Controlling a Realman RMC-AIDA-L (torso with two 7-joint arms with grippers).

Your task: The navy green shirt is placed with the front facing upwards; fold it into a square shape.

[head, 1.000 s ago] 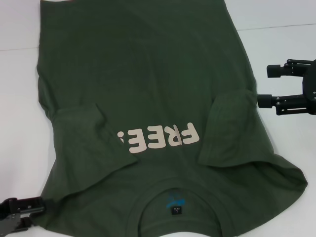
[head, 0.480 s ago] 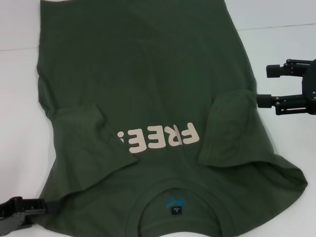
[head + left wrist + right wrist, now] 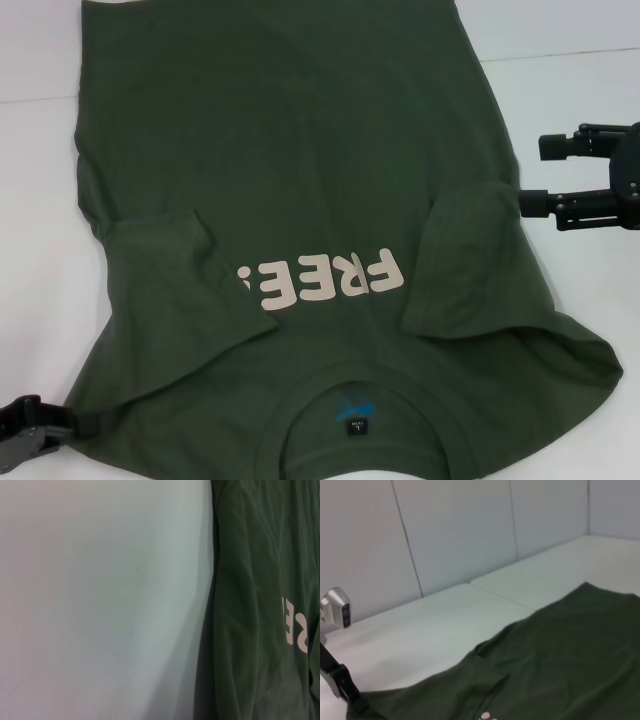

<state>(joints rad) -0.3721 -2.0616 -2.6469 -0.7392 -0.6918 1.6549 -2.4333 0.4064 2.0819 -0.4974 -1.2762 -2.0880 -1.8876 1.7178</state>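
The navy green shirt [image 3: 300,150] lies front up on the white table [image 3: 40,260], its collar [image 3: 355,395] nearest me and the cream letters "FREE!" [image 3: 325,283] upside down. Both sleeves are folded in onto the chest: one sleeve [image 3: 165,260] on the left, the other sleeve [image 3: 460,260] on the right. My left gripper [image 3: 85,422] sits at the near left corner, its tip touching the shirt's shoulder edge. My right gripper [image 3: 538,175] hovers just off the shirt's right edge, open and empty. The shirt [image 3: 250,605] and the shirt [image 3: 560,670] also fill part of each wrist view.
White table surface [image 3: 100,605] stretches to the left of the shirt. A seam [image 3: 570,52] crosses the table at the far right. Pale wall panels [image 3: 460,530] stand behind the table in the right wrist view.
My left gripper has stayed in place, but its jaws have closed partway. The shirt and the right gripper have not moved.
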